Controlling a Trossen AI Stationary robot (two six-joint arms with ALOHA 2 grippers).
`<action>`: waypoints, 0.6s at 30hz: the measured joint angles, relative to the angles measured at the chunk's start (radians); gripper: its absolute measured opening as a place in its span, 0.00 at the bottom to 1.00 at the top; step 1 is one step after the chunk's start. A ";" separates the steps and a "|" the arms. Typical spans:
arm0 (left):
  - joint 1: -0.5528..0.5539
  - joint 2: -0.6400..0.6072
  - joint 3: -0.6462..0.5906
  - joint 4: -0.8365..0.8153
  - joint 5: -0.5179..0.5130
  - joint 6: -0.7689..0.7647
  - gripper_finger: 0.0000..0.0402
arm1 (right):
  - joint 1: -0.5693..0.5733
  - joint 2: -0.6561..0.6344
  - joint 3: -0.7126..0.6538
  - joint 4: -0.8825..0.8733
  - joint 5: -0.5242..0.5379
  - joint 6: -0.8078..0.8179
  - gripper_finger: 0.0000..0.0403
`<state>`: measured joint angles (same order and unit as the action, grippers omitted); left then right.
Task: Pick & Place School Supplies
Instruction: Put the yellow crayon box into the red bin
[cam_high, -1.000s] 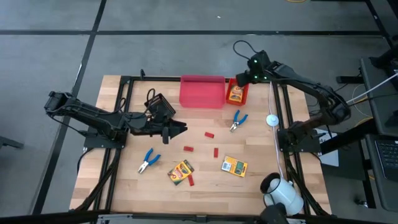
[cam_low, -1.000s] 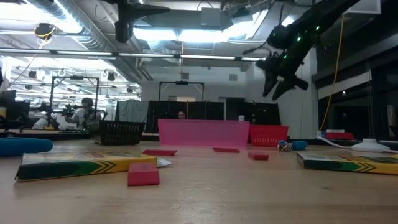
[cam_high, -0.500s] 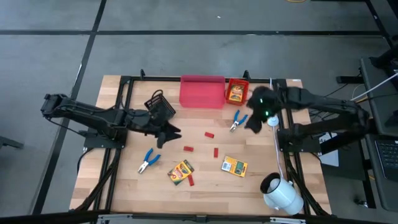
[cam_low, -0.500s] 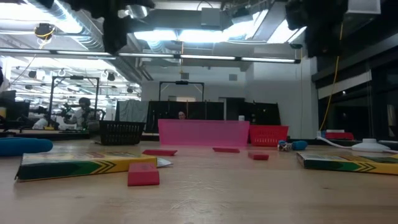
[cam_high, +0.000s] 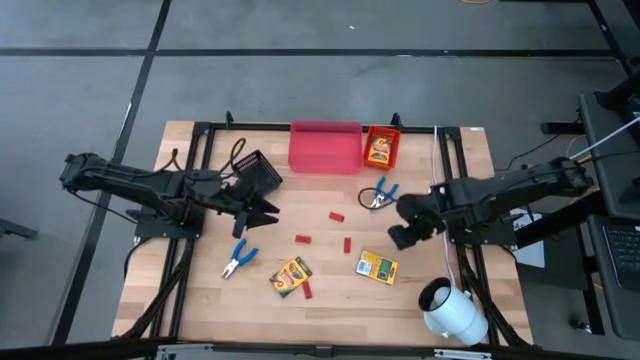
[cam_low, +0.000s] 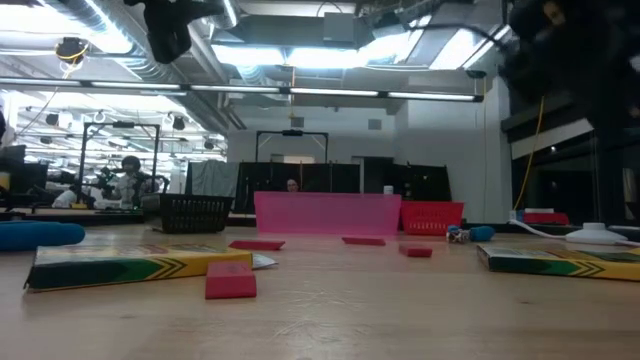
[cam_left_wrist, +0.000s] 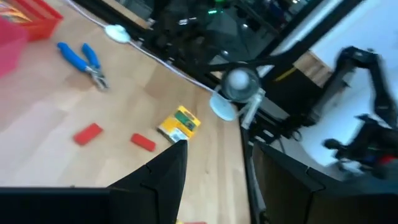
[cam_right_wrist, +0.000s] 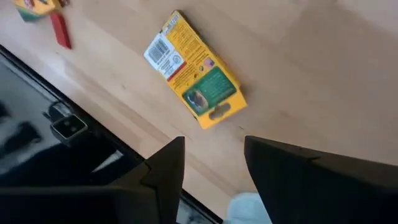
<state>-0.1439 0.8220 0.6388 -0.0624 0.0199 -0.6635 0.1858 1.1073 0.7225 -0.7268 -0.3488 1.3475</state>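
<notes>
Nearest the table's front edge, you have a large white cylinder (cam_high: 452, 312) at the right corner, and left of it two flat yellow-and-green crayon boxes lying on the wood: one (cam_high: 377, 267) right of centre, the other (cam_high: 290, 275) left of centre with a tiny red rectangular piece (cam_high: 307, 290) touching its right end. A blue-handled plier-like tool (cam_high: 238, 257) lies further left, apart from both boxes.

Your right gripper (cam_high: 398, 238) hangs over the table just up and right of the right-hand crayon box, fingers parted and empty; its wrist camera looks down on that box (cam_right_wrist: 193, 70) lying flat between and beyond the fingers, not touching them. Three more small red pieces (cam_high: 302, 239) (cam_high: 347, 244) (cam_high: 337, 215) are scattered at mid-table, well apart from each other.

Your left gripper (cam_high: 268, 210) hovers over the left half of the table beside a black mesh bin (cam_high: 257, 172), jaws spread, nothing between them. A second pair of blue-handled pliers (cam_high: 379, 193) rests right of centre, near the bins.

Along the far edge, a pink bin (cam_high: 325, 147) stands in the middle with a small orange bin (cam_high: 381, 147) just beside it on the right; a third crayon box (cam_high: 378, 150) lies inside the orange bin.
</notes>
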 joint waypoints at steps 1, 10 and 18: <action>-0.010 -0.005 0.000 0.001 0.001 -0.003 0.45 | 0.014 -0.001 -0.033 0.069 0.000 0.033 0.43; -0.070 -0.023 0.000 -0.002 -0.027 -0.030 0.45 | 0.113 -0.003 -0.243 0.311 -0.037 0.183 0.43; -0.072 -0.022 0.000 0.003 -0.048 -0.047 0.45 | 0.129 -0.003 -0.342 0.476 -0.042 0.229 0.43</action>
<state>-0.2161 0.7998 0.6388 -0.0599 -0.0285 -0.7106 0.3145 1.1042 0.3806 -0.2508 -0.3904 1.5765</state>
